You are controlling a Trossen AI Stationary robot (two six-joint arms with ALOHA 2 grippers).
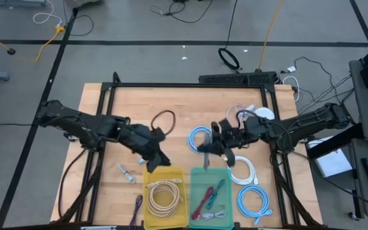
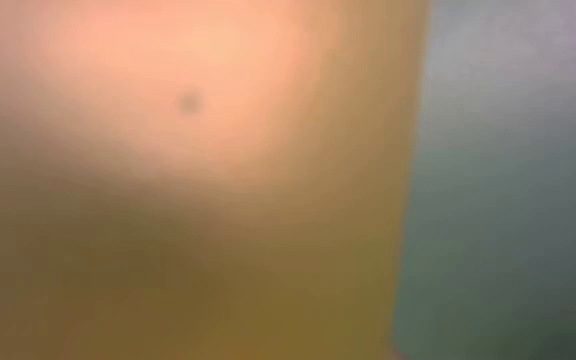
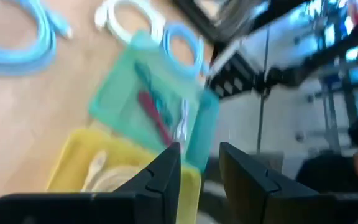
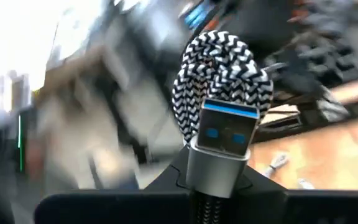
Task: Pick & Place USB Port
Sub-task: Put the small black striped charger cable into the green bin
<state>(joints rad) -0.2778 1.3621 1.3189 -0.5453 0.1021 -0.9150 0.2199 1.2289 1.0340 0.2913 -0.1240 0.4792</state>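
Carry step, judging by the grip: right gripper [image 4: 219,186] pinched on the braided USB cable [image 4: 222,81], plug upright between its fingers. Left gripper [image 3: 199,171] narrowly parted, empty, above yellow bin [image 3: 82,158]. Next: lowering over green bin [image 1: 211,198], then release.

Braided black-white USB cable [image 4: 224,93], silver plug with blue insert, coiled, held aloft.
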